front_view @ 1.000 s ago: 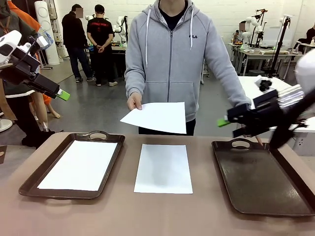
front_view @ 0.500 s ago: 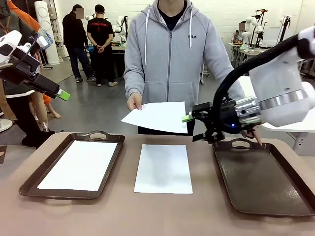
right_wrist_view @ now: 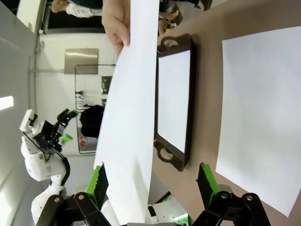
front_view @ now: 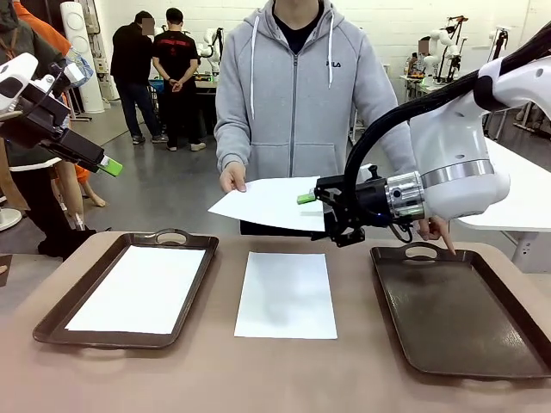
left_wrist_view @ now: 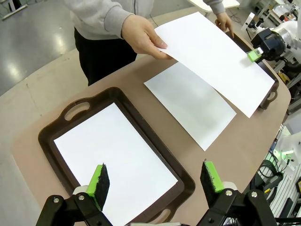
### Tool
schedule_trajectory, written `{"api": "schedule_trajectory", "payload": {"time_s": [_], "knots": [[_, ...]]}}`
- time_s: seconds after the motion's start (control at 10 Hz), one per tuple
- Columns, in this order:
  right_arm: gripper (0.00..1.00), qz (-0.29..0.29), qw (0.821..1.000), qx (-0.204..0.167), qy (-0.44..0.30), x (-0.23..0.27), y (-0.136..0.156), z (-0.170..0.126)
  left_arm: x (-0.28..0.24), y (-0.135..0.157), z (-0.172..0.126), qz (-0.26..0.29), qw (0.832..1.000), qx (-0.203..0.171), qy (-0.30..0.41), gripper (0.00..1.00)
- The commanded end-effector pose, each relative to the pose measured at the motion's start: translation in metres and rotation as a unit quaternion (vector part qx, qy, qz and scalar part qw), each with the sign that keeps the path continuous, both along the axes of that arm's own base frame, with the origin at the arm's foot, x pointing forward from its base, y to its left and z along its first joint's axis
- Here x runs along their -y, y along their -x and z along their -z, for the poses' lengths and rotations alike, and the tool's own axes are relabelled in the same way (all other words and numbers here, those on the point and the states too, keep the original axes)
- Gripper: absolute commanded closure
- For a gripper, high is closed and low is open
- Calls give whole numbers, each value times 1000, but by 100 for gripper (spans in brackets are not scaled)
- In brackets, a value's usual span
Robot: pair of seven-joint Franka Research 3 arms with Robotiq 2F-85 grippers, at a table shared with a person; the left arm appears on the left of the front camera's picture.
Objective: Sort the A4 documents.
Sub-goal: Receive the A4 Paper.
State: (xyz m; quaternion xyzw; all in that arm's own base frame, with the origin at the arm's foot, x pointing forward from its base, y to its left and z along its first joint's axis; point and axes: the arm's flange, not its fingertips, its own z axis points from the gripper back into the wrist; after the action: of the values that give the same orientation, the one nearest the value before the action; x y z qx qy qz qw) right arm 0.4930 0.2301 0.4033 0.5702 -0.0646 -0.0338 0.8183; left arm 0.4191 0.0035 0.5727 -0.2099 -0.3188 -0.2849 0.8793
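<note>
Three A4 documents show. One sheet [front_view: 138,288] [left_wrist_view: 113,155] lies in the left dark brown tray [front_view: 52,320]. Another sheet [front_view: 286,294] [left_wrist_view: 190,103] [right_wrist_view: 258,108] lies flat on the table between the trays. The person's hand [front_view: 232,178] holds a third sheet [front_view: 267,202] [left_wrist_view: 211,56] [right_wrist_view: 131,117] out above the table. My right gripper [front_view: 318,215] [right_wrist_view: 151,186] is open, its green pads straddling that sheet's near edge. My left gripper [front_view: 108,165] [left_wrist_view: 155,181] hangs open high over the left tray, holding nothing.
The right tray [front_view: 456,314] holds nothing; the person's other hand [front_view: 435,231] rests a finger near its far handle. The person stands at the table's far side. Bare brown tabletop [front_view: 284,370] runs along the near edge.
My right arm has swung left from over the right tray to the held sheet, its open jaws now around the sheet's edge. The left arm and the lying sheets have not moved.
</note>
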Motion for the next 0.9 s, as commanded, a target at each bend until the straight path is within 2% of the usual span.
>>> {"api": "schedule_trajectory", "payload": {"time_s": [0.0,0.3,0.6,0.8], "knots": [[0,19,999,-4,-40,1,-16,8,-2,0,0,9,1000,5,0,0],[0,30,997,-26,-67,10,-22,10,-2,0,0,9,1000,5,0,0],[0,19,990,-62,-121,4,-23,16,-2,0,0,9,1000,5,0,0],[0,15,989,-71,-130,1,-25,19,-2,0,0,9,1000,5,0,0]]}}
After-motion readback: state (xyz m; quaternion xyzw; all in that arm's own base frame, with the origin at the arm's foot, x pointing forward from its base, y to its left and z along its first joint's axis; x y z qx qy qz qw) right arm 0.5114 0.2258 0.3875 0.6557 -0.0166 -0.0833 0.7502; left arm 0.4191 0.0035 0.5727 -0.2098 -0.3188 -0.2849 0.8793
